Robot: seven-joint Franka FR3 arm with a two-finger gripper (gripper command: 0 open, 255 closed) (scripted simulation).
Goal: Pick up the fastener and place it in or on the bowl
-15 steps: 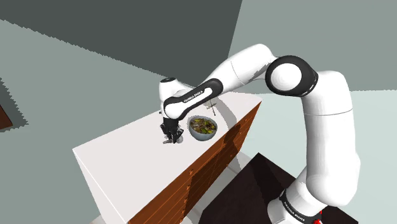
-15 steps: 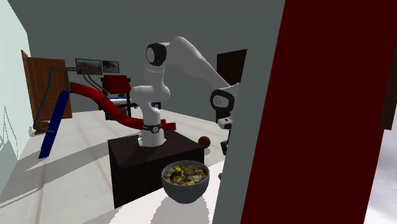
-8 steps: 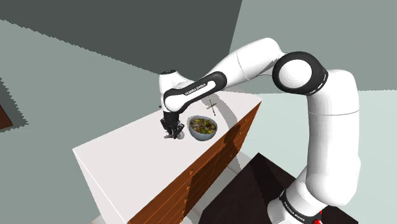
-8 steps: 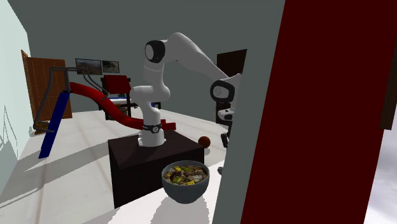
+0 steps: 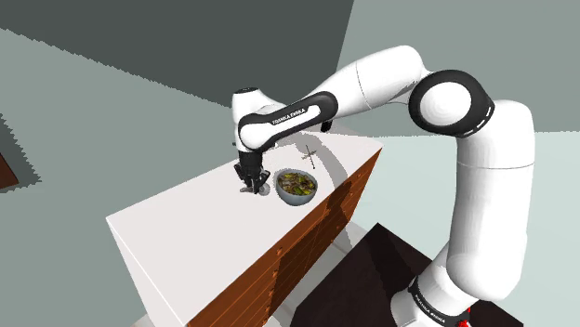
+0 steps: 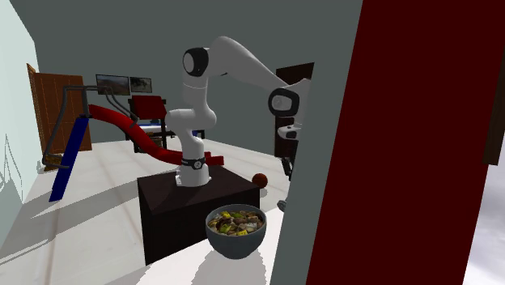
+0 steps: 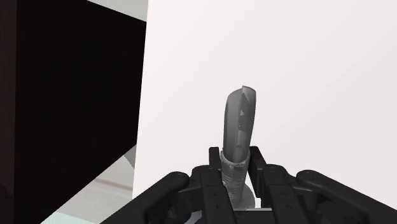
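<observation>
My black gripper is shut on a grey, threaded fastener that sticks out straight beyond the fingertips. In the shoulder view the gripper hangs a little above the white counter top, just to the left of the bowl. The bowl is grey and holds mixed green and brown pieces. The second exterior view has the same bowl in the foreground, with the arm's wrist behind it, partly cut off by a grey wall edge.
The counter has a brown wood-look side and a small cross-shaped object beyond the bowl. The dark stand is at the base of the arm. A red slide and a dark red panel stand in the room.
The arm has risen and carried the gripper, with the fastener in it, up off the counter and slightly toward the bowl. The bowl has not moved.
</observation>
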